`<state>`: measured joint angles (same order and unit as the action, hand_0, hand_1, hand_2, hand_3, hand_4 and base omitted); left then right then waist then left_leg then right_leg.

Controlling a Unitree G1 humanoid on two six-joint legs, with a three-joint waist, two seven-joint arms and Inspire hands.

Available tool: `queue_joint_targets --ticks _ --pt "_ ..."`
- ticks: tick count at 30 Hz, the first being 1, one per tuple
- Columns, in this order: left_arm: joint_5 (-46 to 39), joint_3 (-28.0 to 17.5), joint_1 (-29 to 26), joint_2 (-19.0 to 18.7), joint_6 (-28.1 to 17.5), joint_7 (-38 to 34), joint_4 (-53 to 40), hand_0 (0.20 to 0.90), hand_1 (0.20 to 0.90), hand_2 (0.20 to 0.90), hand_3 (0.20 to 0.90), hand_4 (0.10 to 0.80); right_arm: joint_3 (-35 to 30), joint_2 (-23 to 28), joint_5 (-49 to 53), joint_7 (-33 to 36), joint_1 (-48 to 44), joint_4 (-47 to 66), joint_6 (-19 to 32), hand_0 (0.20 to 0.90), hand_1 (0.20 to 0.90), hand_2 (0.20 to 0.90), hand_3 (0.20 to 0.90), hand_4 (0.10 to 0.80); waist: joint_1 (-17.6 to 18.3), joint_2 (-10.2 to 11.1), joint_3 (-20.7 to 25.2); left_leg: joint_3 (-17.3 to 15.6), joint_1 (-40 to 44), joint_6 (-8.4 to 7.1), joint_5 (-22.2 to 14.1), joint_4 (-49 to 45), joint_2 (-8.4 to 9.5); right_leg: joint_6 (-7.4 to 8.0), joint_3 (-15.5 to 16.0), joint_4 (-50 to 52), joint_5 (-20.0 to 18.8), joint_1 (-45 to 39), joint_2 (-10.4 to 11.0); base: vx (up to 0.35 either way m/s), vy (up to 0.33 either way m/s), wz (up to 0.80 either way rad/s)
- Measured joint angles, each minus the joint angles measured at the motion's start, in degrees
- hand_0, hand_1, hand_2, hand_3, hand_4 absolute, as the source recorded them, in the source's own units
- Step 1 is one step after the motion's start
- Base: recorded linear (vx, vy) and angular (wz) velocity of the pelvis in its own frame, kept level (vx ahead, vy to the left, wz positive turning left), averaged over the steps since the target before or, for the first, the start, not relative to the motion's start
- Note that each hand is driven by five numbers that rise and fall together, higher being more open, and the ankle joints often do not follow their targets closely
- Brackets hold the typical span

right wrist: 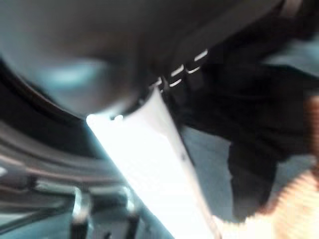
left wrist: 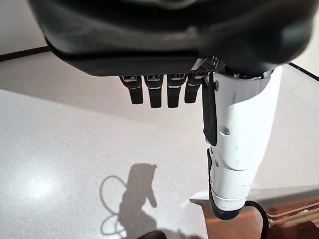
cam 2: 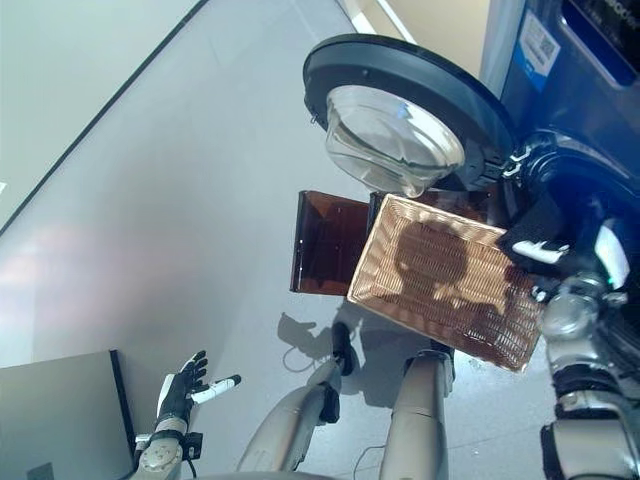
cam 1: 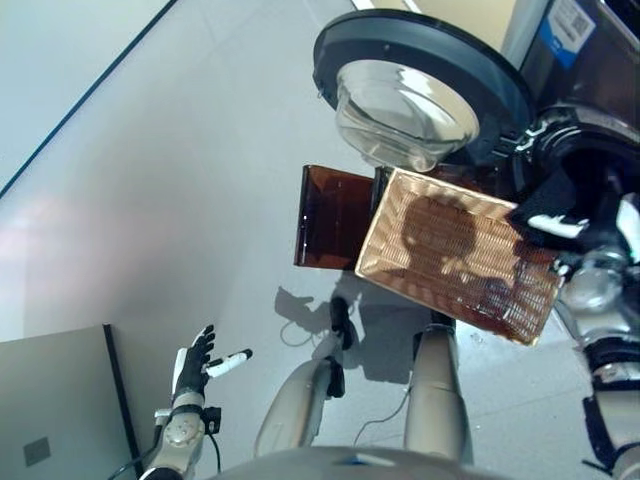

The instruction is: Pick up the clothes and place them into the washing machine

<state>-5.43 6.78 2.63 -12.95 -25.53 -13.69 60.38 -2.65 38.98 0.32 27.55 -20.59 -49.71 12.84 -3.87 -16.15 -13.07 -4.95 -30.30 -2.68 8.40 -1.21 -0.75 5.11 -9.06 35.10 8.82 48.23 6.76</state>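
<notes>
Pale grey floor (cam 1: 180,200) carries it all: a woven wicker basket (cam 1: 460,255) near the right hand (cam 1: 560,215), a brown translucent bin (cam 1: 332,216) just beside the basket.

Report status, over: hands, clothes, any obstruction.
Left hand open, idle. Right hand open in dark cloth at washer opening. Wicker basket empty. Door open.

Right hand (cam 1: 560,225) fingers hidden in dark clothes (cam 2: 540,220), grasp unclear. Washing machine (cam 1: 590,60) drum interior hidden, body cut by frame edge. Right wrist view blurred.
</notes>
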Motion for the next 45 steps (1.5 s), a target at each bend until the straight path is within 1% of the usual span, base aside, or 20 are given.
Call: queue_joint_targets --ticks 1,4,6,10,12,13,15,17,20,21,23,26,30,31,32,35,36,38,42,45 --pt "-0.1 0.0 0.0 0.0 0.0 0.0 0.2 0.9 0.9 0.9 0.9 0.8 -0.5 -1.8 1.3 0.0 1.6 1.6 0.9 0.9 0.9 0.9 0.9 0.8 0.1 0.0 0.0 -0.1 0.0 0.0 0.0 0.0 -0.12 0.06 -0.1 -0.3 -0.2 0.0 -0.1 0.005 0.007 -0.06" --pt "-0.8 0.0 0.0 0.0 -0.1 0.0 0.3 0.9 0.9 0.9 0.9 0.8 0.0 -4.6 2.9 -0.3 6.1 5.8 2.5 0.9 0.9 0.9 0.9 0.8 0.3 0.1 -0.1 -0.6 0.1 0.0 -0.1 0.0 -0.23 0.13 -0.4 -0.4 -0.3 0.0 -0.4 0.0 0.0 0.0" --pt "-1.7 -0.1 0.2 0.0 -0.2 0.0 0.3 0.9 0.9 0.9 0.9 0.8 0.2 -6.1 5.4 -1.9 8.6 8.4 4.6 0.9 0.9 0.9 0.9 0.8 0.5 0.3 0.0 -0.7 0.1 -0.02 -0.1 0.0 -0.31 0.11 -0.5 -0.4 -0.3 0.0 -0.5 0.014 0.013 -0.03" --pt "-2.2 -0.1 1.0 0.1 -0.8 0.0 0.4 0.9 0.9 0.9 0.9 0.8 0.0 -11.9 18.2 -9.0 10.2 8.9 8.4 0.9 0.9 0.9 0.9 0.8 1.6 0.9 0.2 -0.9 0.3 -0.06 -0.3 0.0 -0.47 0.18 -0.6 -0.4 -0.3 0.0 -0.7 0.006 0.008 -0.02" --pt "-2.5 -0.1 1.0 0.2 -1.0 0.0 0.4 0.9 0.9 0.9 0.9 0.8 -1.0 -14.9 27.6 -13.5 10.2 7.1 10.0 0.9 0.9 0.9 0.9 0.8 1.6 1.0 0.3 -1.0 0.3 -0.08 -0.3 0.0 -0.48 0.21 -0.6 -0.4 -0.3 0.0 -0.7 0.0 0.0 0.0" --pt "-2.5 -0.1 1.0 0.2 -1.0 0.2 0.4 0.9 0.9 0.9 0.9 0.8 -2.0 -16.8 34.1 -15.8 9.8 5.7 10.3 0.9 0.9 0.9 0.9 0.8 1.5 1.1 0.4 -1.0 0.3 -0.08 -0.3 0.0 -0.49 0.08 -0.7 -0.4 -0.5 0.1 -0.7 0.0 0.0 0.0" --pt "-2.7 -0.1 1.2 0.2 -1.0 0.3 0.4 0.9 0.9 0.9 0.9 0.8 -1.7 -17.8 38.9 -17.9 9.9 4.7 10.5 0.9 0.9 0.9 0.9 0.8 1.2 1.1 0.4 -1.1 0.3 -0.08 -0.3 0.0 -0.43 0.16 -0.7 -0.4 -0.4 0.1 -0.6 0.026 0.017 0.03" --pt "-3.7 -0.1 1.4 0.4 -0.6 1.4 0.5 0.9 0.9 0.9 0.9 0.8 -2.5 -19.9 48.8 -20.7 8.2 2.6 11.2 0.9 0.9 0.9 0.9 0.8 1.3 1.0 0.7 -1.1 0.3 -0.07 -0.3 0.0 -0.45 0.04 -0.8 -0.4 -0.6 0.0 -0.7 0.023 0.016 0.04" --pt "-4.1 -0.1 1.8 0.8 0.2 2.3 0.7 0.9 0.9 0.9 0.9 0.8 -2.6 -21.3 57.1 -23.9 6.4 -0.4 11.9 0.9 0.9 0.9 0.9 0.8 0.9 1.0 1.7 -1.1 0.3 -0.07 -0.3 0.1 -0.45 -0.01 -0.8 -0.4 -0.6 0.1 -0.7 0.031 0.017 0.05" --pt "-4.1 -0.1 1.9 0.9 0.3 2.4 0.7 0.9 0.9 0.9 0.9 0.8 -2.6 -21.6 58.1 -24.4 6.3 -0.8 12.1 0.9 0.9 0.9 0.9 0.8 0.8 1.0 1.9 -1.1 0.3 -0.06 -0.3 0.1 -0.46 -0.01 -0.8 -0.4 -0.6 0.0 -0.7 0.0 0.0 0.0" --pt "-4.1 -0.1 2.1 1.2 0.3 2.6 0.7 0.9 0.9 0.9 0.9 0.8 -4.1 -23.4 64.6 -27.9 4.4 -5.4 12.1 0.9 0.9 0.9 0.9 0.8 0.2 1.0 2.3 -1.0 0.8 -0.07 -0.3 0.1 -0.46 -0.05 -0.8 -0.4 -0.5 -0.5 -0.7 0.0 0.0 0.0" --pt "-4.4 -0.1 2.5 1.3 0.7 2.7 1.0 0.9 0.9 0.9 0.9 0.8 -6.9 -24.6 70.9 -30.0 1.9 -10.6 12.0 0.9 0.9 0.9 0.9 0.8 -0.8 0.7 3.2 -1.0 1.0 -0.08 -0.3 0.2 -0.46 -0.03 -0.7 -0.4 -0.5 -0.7 -0.7 0.007 0.016 0.02" --pt "-5.5 0.2 2.9 1.4 1.4 3.1 1.0 0.9 0.9 0.9 0.9 0.8 -10.1 -23.6 77.5 -29.9 -1.2 -16.5 12.1 0.9 0.9 0.9 0.9 0.8 -2.1 -0.3 4.0 -0.8 0.9 -0.31 -0.5 0.3 -0.45 -0.03 -0.7 -0.3 -0.5 -0.6 -0.6 -0.007 0.018 0.06" --pt "-5.7 0.2 3.0 1.5 1.4 3.2 1.0 0.9 0.9 0.9 0.9 0.8 -10.5 -23.8 77.8 -29.8 -1.5 -17.0 12.1 0.9 0.9 0.9 0.9 0.8 -2.2 -0.4 4.1 -0.8 0.9 -0.32 -0.4 0.3 -0.43 -0.07 -0.7 -0.3 -0.5 -0.5 -0.6 -0.04 0.003 0.09" --pt "-6.0 0.3 3.2 1.5 1.4 3.4 0.9 0.9 0.9 0.9 0.9 0.8 -10.7 -23.1 78.5 -29.7 -2.1 -17.3 12.1 0.9 0.9 0.9 0.9 0.8 -2.9 -0.7 4.4 -0.8 0.8 -0.26 -0.4 0.3 -0.43 -0.06 -0.7 -0.2 -0.5 -0.4 -0.6 -0.009 0.006 0.11" --pt "-6.3 0.7 3.2 1.5 1.4 3.5 0.8 0.9 0.9 0.9 0.9 0.8 -11.2 -21.6 79.9 -28.9 -4.7 -17.5 12.2 0.9 0.9 0.9 0.9 0.8 -3.6 -1.7 5.0 -0.7 0.2 -0.23 0.0 0.4 -0.4 -0.18 -0.6 0.1 -0.4 0.4 -0.6 0.0 0.005 0.09" --pt "-6.2 0.8 3.2 1.6 1.4 3.5 0.8 0.9 0.9 0.9 0.9 0.8 -12.0 -21.1 80.4 -28.6 -6.0 -17.5 12.3 0.9 0.9 0.9 0.9 0.8 -3.6 -2.2 4.9 -0.3 0.1 -0.56 0.4 0.5 -0.38 -0.23 -0.5 0.2 -0.4 0.4 -0.6 -0.013 0.0 0.07" --pt "-6.2 0.8 3.2 1.7 1.3 3.5 0.8 0.9 0.9 0.9 0.9 0.8 -13.2 -20.3 81.5 -28.5 -8.3 -18.7 12.4 0.9 0.9 0.9 0.9 0.8 -3.7 -2.7 4.9 0.3 0.1 -0.66 0.5 0.4 -0.33 -0.52 -0.2 0.6 -0.2 0.4 -0.5 0.018 0.006 0.06" --pt "-6.2 1.4 3.3 2.2 1.4 3.6 0.6 0.9 0.9 0.9 0.9 0.8 -14.1 -16.8 81.8 -27.1 -12.0 -21.1 12.4 0.9 0.9 0.9 0.9 0.8 -5.3 -4.2 4.7 0.7 0.0 -0.65 0.4 0.5 -0.5 -0.73 0.5 1.2 0.2 0.5 -0.5 0.026 -0.006 0.06" --pt "-6.2 1.8 3.6 2.2 1.4 3.6 0.6 0.9 0.9 0.9 0.9 0.8 -15.5 -15.0 81.9 -26.1 -13.3 -21.1 12.4 0.9 0.9 0.9 0.9 0.8 -6.6 -4.5 4.7 0.8 -0.1 -0.9 0.3 1.0 -0.46 -0.97 0.6 1.5 0.4 1.1 -0.4 0.027 -0.004 0.03"
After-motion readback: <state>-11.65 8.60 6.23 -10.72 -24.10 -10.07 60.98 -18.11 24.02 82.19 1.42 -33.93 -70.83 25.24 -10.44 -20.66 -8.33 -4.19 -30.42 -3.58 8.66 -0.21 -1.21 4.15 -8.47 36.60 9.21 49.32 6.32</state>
